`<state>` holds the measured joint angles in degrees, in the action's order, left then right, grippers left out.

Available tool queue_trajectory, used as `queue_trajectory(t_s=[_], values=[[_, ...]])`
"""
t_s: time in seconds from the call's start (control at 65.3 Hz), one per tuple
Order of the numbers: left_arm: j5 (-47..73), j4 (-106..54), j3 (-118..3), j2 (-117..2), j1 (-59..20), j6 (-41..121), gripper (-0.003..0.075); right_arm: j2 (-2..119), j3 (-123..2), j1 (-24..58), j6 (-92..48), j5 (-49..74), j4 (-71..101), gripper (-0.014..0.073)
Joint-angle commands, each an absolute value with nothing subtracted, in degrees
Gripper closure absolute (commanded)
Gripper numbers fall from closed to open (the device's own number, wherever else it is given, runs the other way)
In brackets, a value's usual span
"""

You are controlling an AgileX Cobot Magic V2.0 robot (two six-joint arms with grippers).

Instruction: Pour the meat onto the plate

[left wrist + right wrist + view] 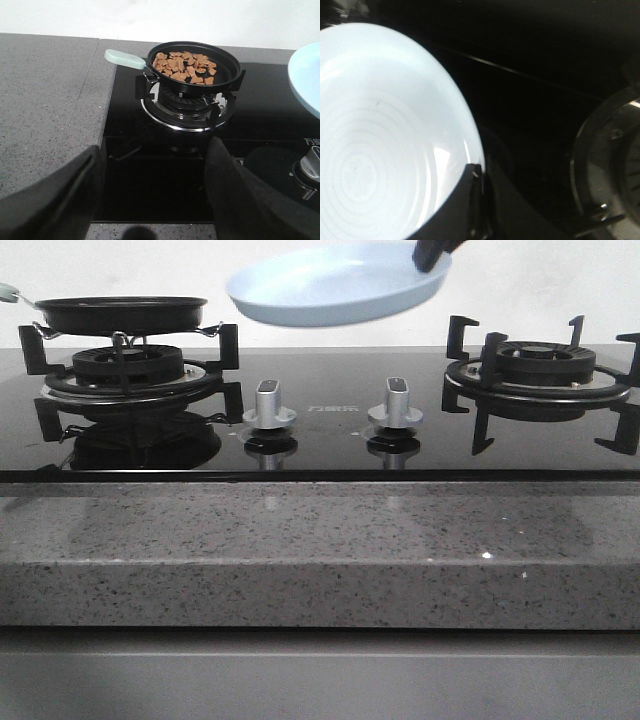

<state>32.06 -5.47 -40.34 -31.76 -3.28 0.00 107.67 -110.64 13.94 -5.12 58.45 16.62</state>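
1. Speckled grey stone tabletop [300, 550] fills the near part of the front view, its thick front edge facing the camera; a glossy black glass hob [330, 440] is set into it behind.
2. Faint pale lettering is printed on the glass between the 2 silver knobs, the left knob [269, 406] and the right knob [396, 404], too small to read.
3. 2 gas burners with black pan supports stand on the hob: the left burner [130, 370] and the right burner [540, 365].
4. On the left burner sits a black frying pan [192, 67] with a pale green handle [124, 58] pointing away over the tabletop.
5. Inside the pan lies the meat [184, 66], small tan-brown pieces spread mostly over the left and middle of the pan floor.
6. Held in the air above the hob, between the burners and tilted, is the pale blue plate [335, 285]; nothing lies on it.
7. Pinching the plate's rim on its right side is the right claw [477, 200], fingers pressed on the edge.
8. Spread wide, the left claw [150, 195] holds nothing and hangs above the hob's near edge, well apart from the pan, its 2 black fingers [240, 195] framing the burner.
9. Behind the hob rises a plain white wall [560, 290].
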Motion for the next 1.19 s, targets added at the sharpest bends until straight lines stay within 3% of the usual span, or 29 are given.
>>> queue_trajectory(t_s=[0.0, 0.245, 0.536, 1.179], values=[[27.26, -5.65, -42.38, -32.26, -3.23, 0.00, 0.0279, 99.20, -105.37, 13.78, -6.11, 51.50, 19.70, 0.0663], [27.26, -5.65, -42.38, -32.26, -3.23, 0.00, 0.0279, 89.18, -86.22, 14.24, -9.24, 43.02, 21.41, 0.0663], [27.26, -5.65, -42.38, -32.26, -3.23, 0.00, 0.0279, 86.31, -73.97, 15.99, -10.77, 39.09, 22.98, 0.0663], [27.26, -5.65, -42.38, -32.26, -3.23, 0.00, 0.0279, 86.39, -70.23, 17.62, -10.92, 35.35, 24.72, 0.0663]])
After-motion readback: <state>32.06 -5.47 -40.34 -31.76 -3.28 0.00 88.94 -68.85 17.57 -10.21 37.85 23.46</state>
